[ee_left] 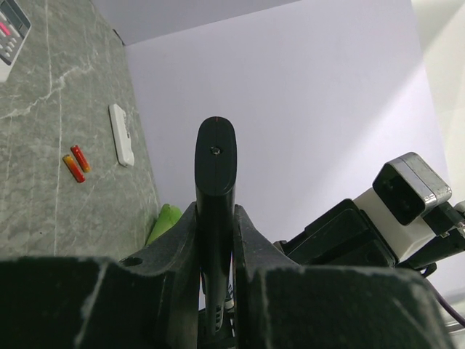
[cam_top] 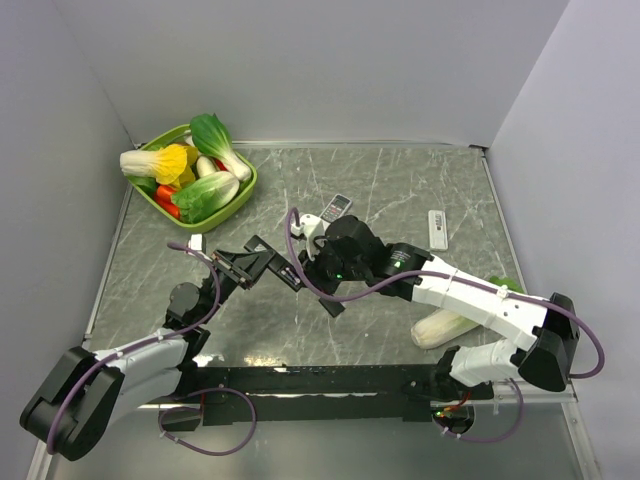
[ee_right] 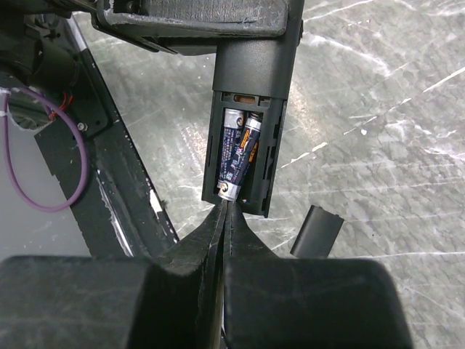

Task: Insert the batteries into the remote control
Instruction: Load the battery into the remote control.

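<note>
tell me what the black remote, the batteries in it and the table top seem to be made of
Black remote: looks like matte moulded plastic, with a dull, even surface.
Batteries: likely metal cells in glossy printed wrap, one silvery end showing.
Table top: grey-green with white veins and a slight sheen; stone or printed laminate, cannot tell.

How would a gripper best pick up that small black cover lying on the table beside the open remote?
Probably by its two long edges, near the middle, coming straight down from above. The black cover is a slim rectangle that seems to lie flat on the table, apart from the remote, with bare marble along both long sides.
</note>
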Controlling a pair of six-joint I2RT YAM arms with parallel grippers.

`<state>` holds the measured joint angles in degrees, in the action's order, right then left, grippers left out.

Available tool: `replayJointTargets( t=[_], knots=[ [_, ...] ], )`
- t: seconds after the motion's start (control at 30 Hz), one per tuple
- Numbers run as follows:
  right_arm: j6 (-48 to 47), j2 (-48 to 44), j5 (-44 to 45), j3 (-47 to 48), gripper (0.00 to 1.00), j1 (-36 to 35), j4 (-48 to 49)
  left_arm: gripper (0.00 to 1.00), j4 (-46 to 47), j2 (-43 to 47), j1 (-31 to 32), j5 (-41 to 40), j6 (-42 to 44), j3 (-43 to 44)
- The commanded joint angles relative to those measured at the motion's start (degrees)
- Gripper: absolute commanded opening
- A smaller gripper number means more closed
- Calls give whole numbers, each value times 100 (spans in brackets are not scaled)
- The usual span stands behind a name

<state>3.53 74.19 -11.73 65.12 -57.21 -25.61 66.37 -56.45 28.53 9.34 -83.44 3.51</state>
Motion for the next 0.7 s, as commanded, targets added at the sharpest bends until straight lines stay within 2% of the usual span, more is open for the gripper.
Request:
replayJointTargets(
  t=[0.0, 0.23, 0.37, 0.63, 0.67],
  knots=[
    [-10, 69, 12, 167, 2, 8, 170, 2, 359, 72, 21, 129, -76, 186],
    [-19, -194, 13, 132, 9, 8, -6, 2, 113, 248, 21, -12, 3, 176],
    [-72, -353, 74, 158, 22, 17, -155, 2, 43, 257, 21, -38, 3, 177],
    [-11, -783, -57, 10, 41, 87, -112, 2, 16, 257, 12, -12, 12, 177],
    [16, -827, -162, -26, 46, 139, -42, 2, 34, 239, 12, -3, 21, 177]
  ],
)
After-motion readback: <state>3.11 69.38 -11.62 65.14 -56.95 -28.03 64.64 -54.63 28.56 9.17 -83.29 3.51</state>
